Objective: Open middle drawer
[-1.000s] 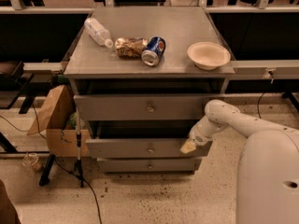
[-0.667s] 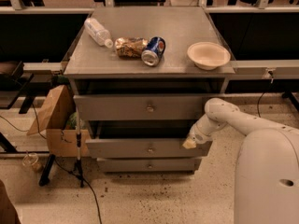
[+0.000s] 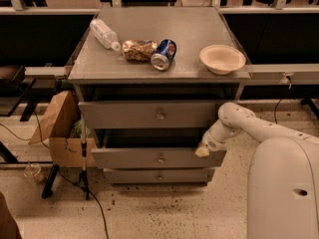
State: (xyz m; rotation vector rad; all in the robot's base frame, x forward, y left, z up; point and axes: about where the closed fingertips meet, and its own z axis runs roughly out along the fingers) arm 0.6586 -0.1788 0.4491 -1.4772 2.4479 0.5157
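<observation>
Middle drawer (image 3: 144, 158): flat grey front, small round metal knob at centre, pulled partly out, level. Gripper (image 3: 202, 151) at its top right edge.

On the cabinet top (image 3: 184, 29), left to right, lie a bottle (image 3: 103, 34), bag (image 3: 139, 49), can (image 3: 164, 54) and bowl (image 3: 222, 59), with bag and can touching. Below it, the middle drawer (image 3: 158, 158) juts forward between the top drawer (image 3: 149, 114) and bottom drawer (image 3: 158, 176). The gripper (image 3: 203, 151) is at the middle drawer's right end, by its upper edge. A box (image 3: 55, 128) stands left of the cabinet
</observation>
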